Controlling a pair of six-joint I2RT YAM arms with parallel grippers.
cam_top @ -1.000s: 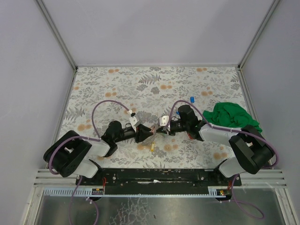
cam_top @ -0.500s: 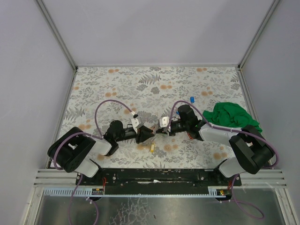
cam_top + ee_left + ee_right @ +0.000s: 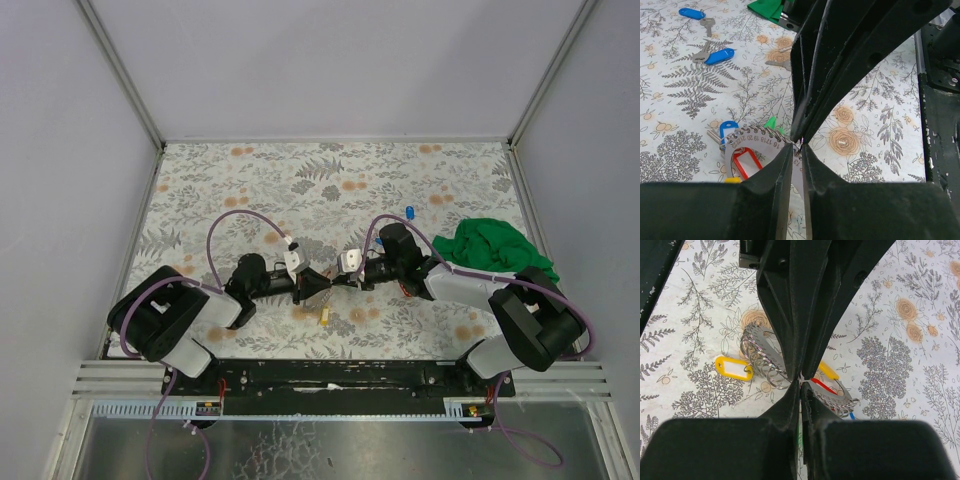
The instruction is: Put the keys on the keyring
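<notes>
Below, floral tablecloth [image 3: 250, 180] between pale walls [image 3: 330, 60]

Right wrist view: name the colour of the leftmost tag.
Yellow tag, clearest in the right wrist view.

We note keyring [image 3: 761, 359]: silvery metal, coiled wire, bright sheen. On it, yellow tag [image 3: 733, 368] and red tag [image 3: 747, 162]: glossy plastic, pale inserts. Loose keys [image 3: 702, 51]: dull grey metal, with smooth, shiny blue plastic tags. We read left gripper [image 3: 796, 150] and right gripper [image 3: 801, 382] as matt black plastic, faintly scuffed at edges. Far right, green cloth [image 3: 495, 247]: soft, matt, crumpled. Under everything, table cover [image 3: 250, 180]: matt floral print.
</notes>
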